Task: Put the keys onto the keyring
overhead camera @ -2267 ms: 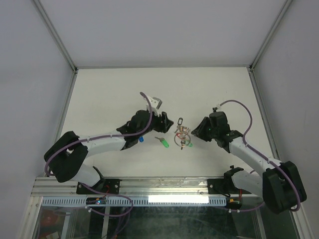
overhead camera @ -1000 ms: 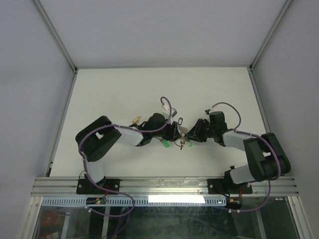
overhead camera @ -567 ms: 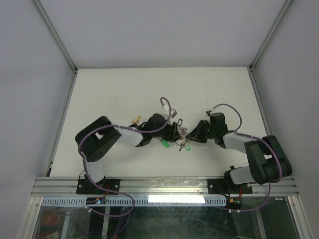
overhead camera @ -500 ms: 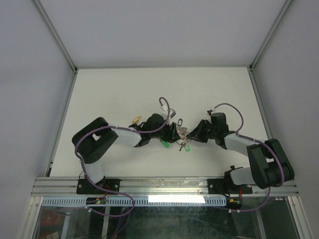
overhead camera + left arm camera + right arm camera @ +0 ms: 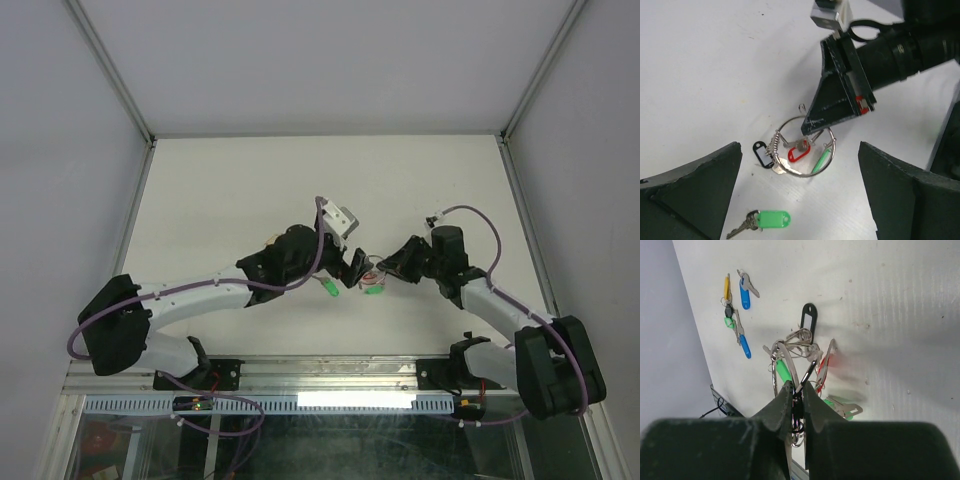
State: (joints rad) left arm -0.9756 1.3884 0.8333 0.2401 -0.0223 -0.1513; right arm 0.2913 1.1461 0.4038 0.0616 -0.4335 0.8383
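Note:
The keyring [image 5: 799, 174] is a silver wire ring held up off the white table, carrying a red-capped key [image 5: 799, 153], a black tag [image 5: 760, 153] and a green key [image 5: 821, 161]. My right gripper [image 5: 797, 390] is shut on the ring's wire at its near edge; its tip [image 5: 811, 130] shows in the left wrist view. My left gripper [image 5: 799, 146] hovers above the ring, wide open and holding nothing. A loose green-capped key [image 5: 771, 220] lies just beside the ring. In the top view the ring [image 5: 372, 279] sits between the left gripper [image 5: 352, 266] and the right gripper [image 5: 385, 272].
A cluster of loose keys with blue caps [image 5: 744, 292], a yellow cap [image 5: 726, 287] and a green cap [image 5: 729, 322] lies further left on the table. Metal frame rails [image 5: 120, 250] border the white tabletop [image 5: 420, 180].
My left gripper has opened wide and lifted away from the keyring, its arm stretching out low. The right gripper has closed on the ring.

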